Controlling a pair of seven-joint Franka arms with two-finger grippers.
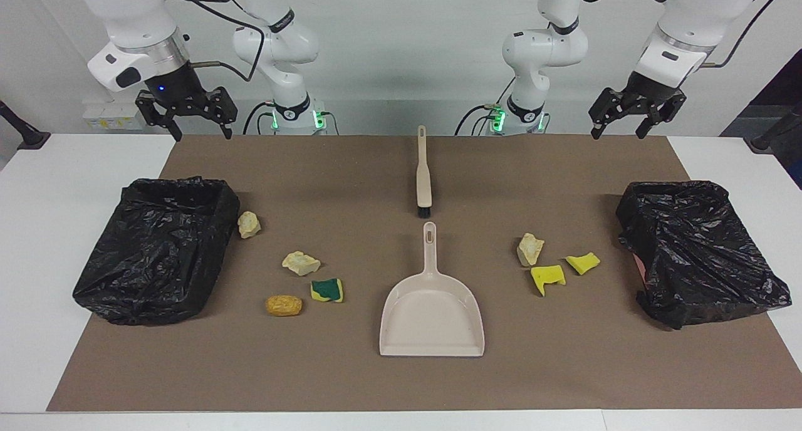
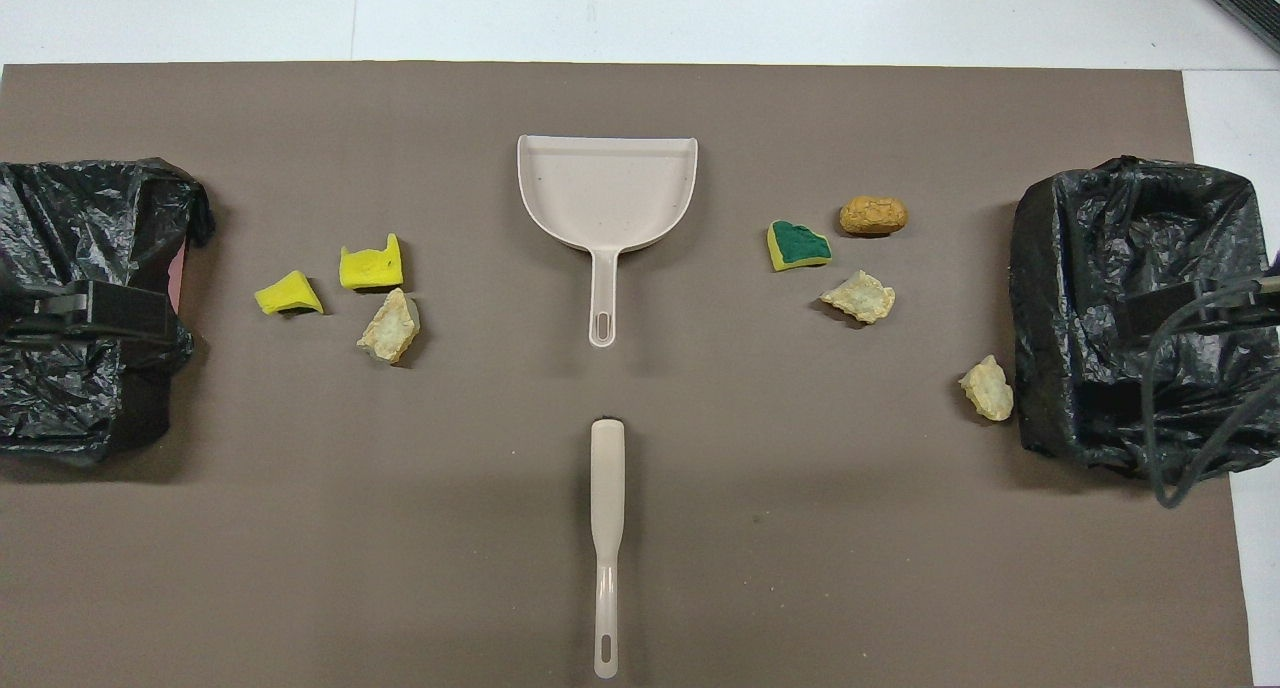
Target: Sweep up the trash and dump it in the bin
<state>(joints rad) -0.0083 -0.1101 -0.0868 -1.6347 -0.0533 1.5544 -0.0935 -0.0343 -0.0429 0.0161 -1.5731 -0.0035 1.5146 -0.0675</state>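
Brown matting (image 1: 401, 381) covers the white table. Both arms wait raised at the robots' end, right gripper (image 1: 187, 114) and left gripper (image 1: 636, 113) with fingers spread, holding nothing. Brush (image 1: 423, 174) lies nearest the robots, dustpan (image 1: 431, 306) just past it, handles in line, likely staged for one tool per arm. Trash (image 1: 301, 263) sits untouched in two clusters flanking the dustpan, each beside a bin (image 1: 156, 249).

No text, label, brand, number or sign can be read on anything here.
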